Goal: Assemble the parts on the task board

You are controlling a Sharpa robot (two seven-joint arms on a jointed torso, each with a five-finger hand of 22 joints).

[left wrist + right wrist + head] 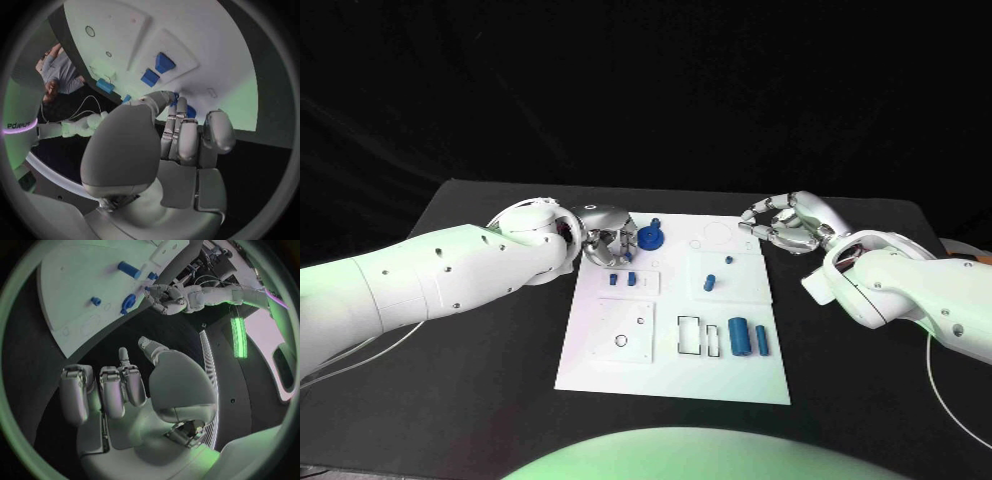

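The white task board [672, 368] lies in the middle of the table. My left hand [604, 236] is at its far left corner, thumb and fingers closed round a small blue part [651, 238] just over the board; blue shows at the fingertips [177, 100] in the left wrist view. The right wrist view shows this part [129, 302] at my left hand [164, 298]. Two small blue blocks [625, 279] sit close on the near side of my left hand. My right hand [788, 224] hovers off the board's far right corner, fingers curled in on nothing.
A blue cylinder [737, 336] and a slimmer blue rod [762, 338] lie on the board's near right part beside outlined slots [692, 335]. Two small blue pieces [711, 281] stand near the board's middle. Black table [488, 400] surrounds the board.
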